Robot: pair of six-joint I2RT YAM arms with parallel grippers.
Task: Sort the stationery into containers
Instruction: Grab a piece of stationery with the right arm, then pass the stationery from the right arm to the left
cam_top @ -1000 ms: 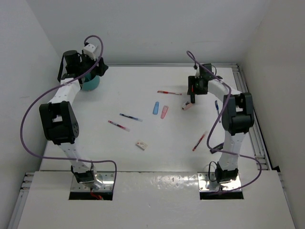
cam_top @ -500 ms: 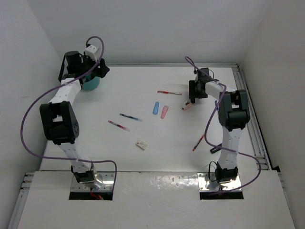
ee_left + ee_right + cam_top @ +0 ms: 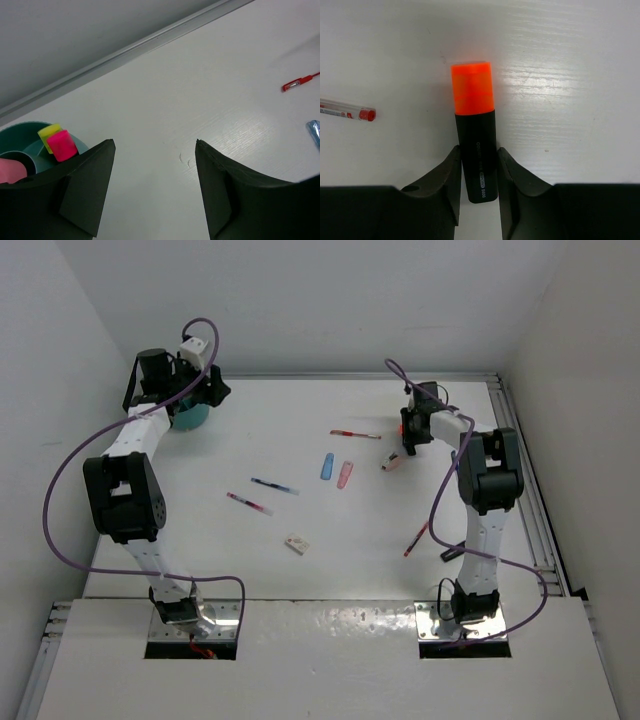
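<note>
My right gripper point(image 3: 478, 148) is shut on a black highlighter with an orange end point(image 3: 473, 95), both fingers pressed against its barrel as it lies on the table. From above, that gripper point(image 3: 408, 436) sits at the back right. The left gripper point(image 3: 155, 142) hangs open with nothing in it beside the teal cup point(image 3: 22, 131), which holds yellow and pink highlighter ends point(image 3: 61, 145). In the overhead view the left gripper point(image 3: 200, 392) is over the cup point(image 3: 190, 415) at the back left.
Loose on the table are a red pen point(image 3: 355, 434), a blue eraser point(image 3: 327, 467), a pink eraser point(image 3: 345, 475), a pink piece point(image 3: 392, 463), a blue pen point(image 3: 274, 486), two more red pens point(image 3: 248, 503) point(image 3: 418, 537) and a small pale eraser point(image 3: 295, 543).
The right gripper's fingers have closed in from wide apart onto the orange highlighter, and the right wrist has moved down toward the table. The left arm has stayed still.
</note>
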